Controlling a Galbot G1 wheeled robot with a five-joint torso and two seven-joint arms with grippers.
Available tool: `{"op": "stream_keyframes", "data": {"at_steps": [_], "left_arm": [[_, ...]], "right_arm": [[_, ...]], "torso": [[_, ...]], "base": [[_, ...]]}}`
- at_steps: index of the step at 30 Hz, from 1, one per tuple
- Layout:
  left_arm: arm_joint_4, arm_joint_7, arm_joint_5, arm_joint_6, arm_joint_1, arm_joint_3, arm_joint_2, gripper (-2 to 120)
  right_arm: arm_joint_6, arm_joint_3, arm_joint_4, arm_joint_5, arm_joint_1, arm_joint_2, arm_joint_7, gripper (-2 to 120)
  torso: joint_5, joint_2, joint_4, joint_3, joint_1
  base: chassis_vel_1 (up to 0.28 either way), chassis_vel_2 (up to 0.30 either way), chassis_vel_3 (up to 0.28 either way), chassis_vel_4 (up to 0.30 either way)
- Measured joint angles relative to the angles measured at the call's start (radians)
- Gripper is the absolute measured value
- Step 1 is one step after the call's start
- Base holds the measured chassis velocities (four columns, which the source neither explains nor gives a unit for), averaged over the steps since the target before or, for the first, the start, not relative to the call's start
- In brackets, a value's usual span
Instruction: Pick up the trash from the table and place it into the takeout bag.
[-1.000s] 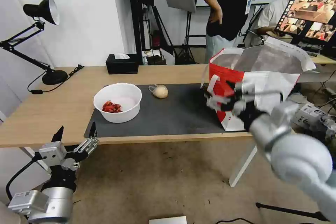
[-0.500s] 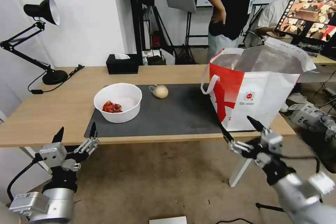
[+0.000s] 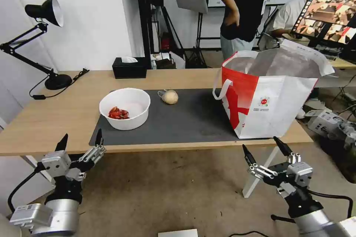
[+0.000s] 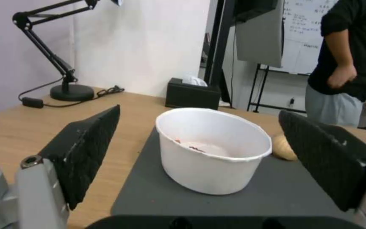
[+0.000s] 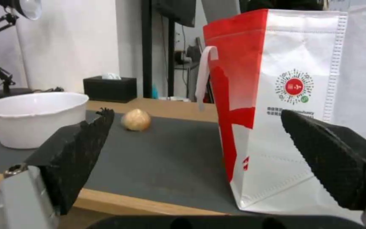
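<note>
A white round bowl (image 3: 125,107) (image 4: 214,147) (image 5: 35,117) with red shell scraps stands on the dark mat's left part. Beyond it lies a beige ball in clear wrap (image 3: 170,96) (image 4: 283,147) (image 5: 136,119). The red-and-white takeout bag (image 3: 270,93) (image 5: 293,105) stands open at the table's (image 3: 55,118) right end. My left gripper (image 3: 79,140) is held open in front of the table's front edge at the left, its fingers (image 4: 85,149) framing the bowl. My right gripper (image 3: 264,149) is held open in front of the front edge, facing the bag, fingers (image 5: 79,149) spread.
A black tissue box (image 3: 129,67) sits at the table's back edge, and a black desk lamp (image 3: 40,37) stands at the back left with its cord on the wood. Bare floor lies under both grippers. A white table leg (image 3: 256,177) shows behind the right gripper.
The right arm has drawn back from the bag and come down a little, its gripper staying open. The left arm has not moved.
</note>
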Motion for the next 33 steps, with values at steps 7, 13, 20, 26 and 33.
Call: {"op": "stream_keyframes", "data": {"at_steps": [7,13,20,26,33], "left_arm": [[0.000,0.001,0.004,-0.002,0.004,0.006,-0.004,100],[0.000,0.001,0.006,-0.002,0.006,0.010,-0.006,100],[0.000,0.001,0.007,-0.002,0.006,0.013,-0.011,100],[0.000,0.001,0.008,-0.002,0.006,0.013,-0.011,100],[0.000,0.002,0.015,-0.002,0.008,0.017,-0.007,100]], "right_arm": [[-0.009,-0.020,0.007,-0.004,0.008,0.003,0.016,100],[-0.014,-0.028,0.009,-0.004,0.014,0.003,0.025,100],[-0.034,-0.046,0.015,-0.003,0.032,-0.004,0.053,100],[-0.053,-0.059,0.015,0.003,0.058,-0.017,0.070,100],[-0.228,-0.207,-0.076,0.183,0.353,-0.204,0.189,100]], "torso": [[0.0000,0.000,0.0000,0.000,0.000],[0.0000,0.000,0.0000,0.000,0.000],[0.0000,0.000,0.0000,0.000,0.000],[-0.0001,0.000,-0.0004,0.000,0.000],[0.0002,0.000,0.0000,0.000,0.000]], "base": [[0.000,0.000,0.000,0.000],[0.000,0.000,0.000,0.000],[0.000,0.000,0.000,0.000],[0.000,0.000,0.000,0.000],[0.000,0.000,0.000,0.000]]}}
